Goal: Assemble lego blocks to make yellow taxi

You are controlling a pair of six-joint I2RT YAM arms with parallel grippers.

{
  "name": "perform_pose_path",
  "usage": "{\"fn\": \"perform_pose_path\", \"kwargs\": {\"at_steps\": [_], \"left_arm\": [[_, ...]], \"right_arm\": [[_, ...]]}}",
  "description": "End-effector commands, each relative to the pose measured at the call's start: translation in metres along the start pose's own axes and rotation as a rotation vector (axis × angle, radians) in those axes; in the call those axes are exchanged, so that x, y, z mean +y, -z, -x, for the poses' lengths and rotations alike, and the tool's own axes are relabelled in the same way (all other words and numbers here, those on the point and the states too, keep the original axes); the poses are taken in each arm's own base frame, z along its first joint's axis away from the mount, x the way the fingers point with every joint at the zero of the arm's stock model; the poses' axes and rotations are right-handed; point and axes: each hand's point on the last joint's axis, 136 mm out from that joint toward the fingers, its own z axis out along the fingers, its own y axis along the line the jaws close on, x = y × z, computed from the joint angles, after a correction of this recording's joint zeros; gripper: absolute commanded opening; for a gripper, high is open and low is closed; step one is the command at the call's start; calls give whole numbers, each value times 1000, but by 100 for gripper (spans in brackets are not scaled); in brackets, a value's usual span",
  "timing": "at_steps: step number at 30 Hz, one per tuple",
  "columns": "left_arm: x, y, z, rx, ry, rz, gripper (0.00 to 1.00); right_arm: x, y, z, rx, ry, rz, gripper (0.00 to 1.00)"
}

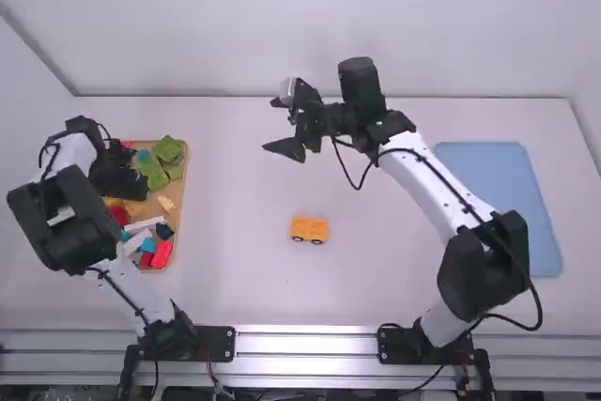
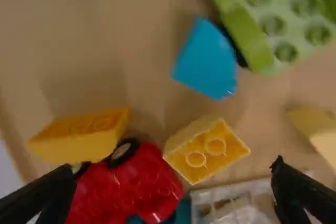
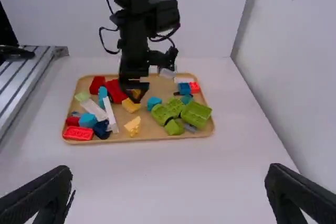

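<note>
From here, the left arm point(image 1: 64, 227) at eight o'clock and right arm point(image 1: 423, 180) at four both show white links, bulky black joints and black cables point(image 1: 538, 305).

Yellow-orange toy car point(image 1: 309, 229), lime-green block point(image 3: 196, 114), red brick point(image 3: 77, 134), pale blue mat point(image 1: 498, 204); tray point(image 3: 153, 129) apparently tan.

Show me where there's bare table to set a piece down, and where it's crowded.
Bare table lies between the tray and the yellow car, between car and blue mat (partly under the right arm), and between car and metal rail. The mat looks bare. Crowded: the tray's near end, packed with blocks; the left gripper is over the tray.
</note>
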Motion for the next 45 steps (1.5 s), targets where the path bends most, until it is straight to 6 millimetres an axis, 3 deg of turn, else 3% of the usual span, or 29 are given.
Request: {"fn": "perform_pose_path", "kwargs": {"at_steps": [1, 4, 6, 9, 12, 17, 21, 28, 39, 45], "left_arm": [[-18, -7, -4, -12, -418, -81, 90], [-15, -8, -23, 80, -540, -71, 77], [-3, -10, -29, 123, -532, -22, 78], [5, -12, -24, 116, -541, 21, 82], [-2, -13, -21, 79, -640, -20, 86], [-5, -15, -11, 31, -663, -19, 87], [-7, -21, -15, 26, -687, -30, 87], [-11, -32, -15, 8, -705, -24, 85], [-9, -43, -31, 6, -656, -49, 79], [-14, -43, -21, -65, -649, -67, 72]], "right_arm": [[-5, 5, 13, -20, 22, -13, 98], [-7, 5, 15, -26, 34, -20, 98], [-8, 5, 16, -30, 35, -23, 98], [-16, 6, 18, -32, -11, -65, 98], [-26, 3, 16, -7, -14, -129, 98], [-29, 2, 15, 6, -9, -156, 98], [-29, 2, 16, 2, -11, -154, 98], [-29, 2, 16, 1, -4, -155, 98], [-28, 2, 15, 4, -8, -154, 98], [-30, 3, 15, 2, -8, -156, 98]]}}
